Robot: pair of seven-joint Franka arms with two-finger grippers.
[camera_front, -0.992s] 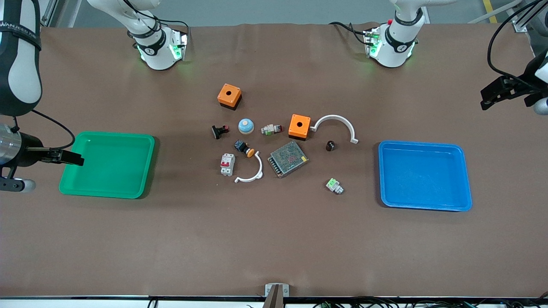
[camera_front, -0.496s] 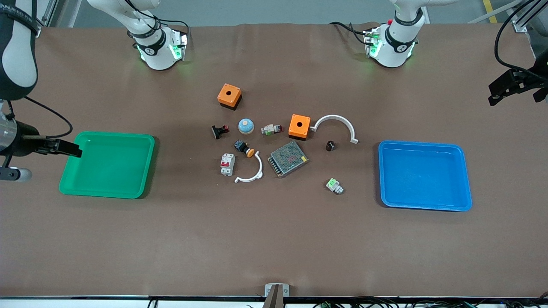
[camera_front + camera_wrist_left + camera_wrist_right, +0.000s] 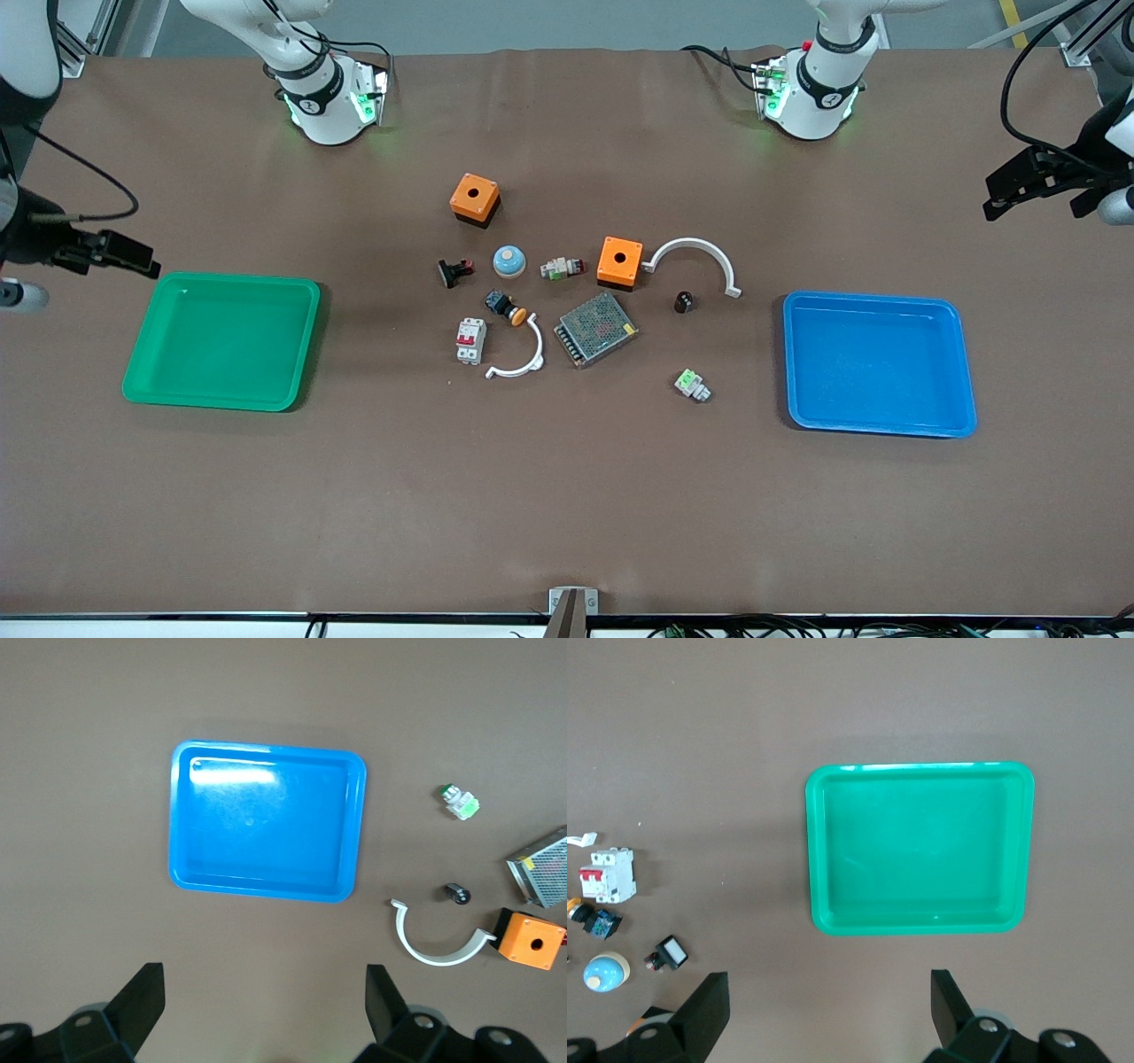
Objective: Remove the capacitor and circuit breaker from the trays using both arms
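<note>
The capacitor [image 3: 683, 301], a tiny black cylinder, lies on the table between a white arc and the blue tray [image 3: 961, 372]; it also shows in the left wrist view [image 3: 457, 894]. The breaker [image 3: 470, 340], white-grey with red levers, lies at the green tray's side of the cluster and shows in the right wrist view [image 3: 607, 875]. My left gripper [image 3: 1010, 188] is open and empty, high over bare table by the blue tray [image 3: 266, 890]. My right gripper [image 3: 133, 255] is open and empty, over bare table by the green tray [image 3: 142, 354].
The cluster holds two orange boxes [image 3: 474, 198] [image 3: 619, 261], two white arcs [image 3: 695, 252] [image 3: 523, 359], a mesh-covered box [image 3: 596, 330], a white-and-green connector [image 3: 692, 385], a blue-domed button [image 3: 509, 260], a black button with orange cap [image 3: 505, 307] and a black-and-red clip [image 3: 454, 272].
My right gripper has moved from over the green tray's edge toward the robot bases, off the tray. My left gripper has shifted slightly. Nothing on the table has moved.
</note>
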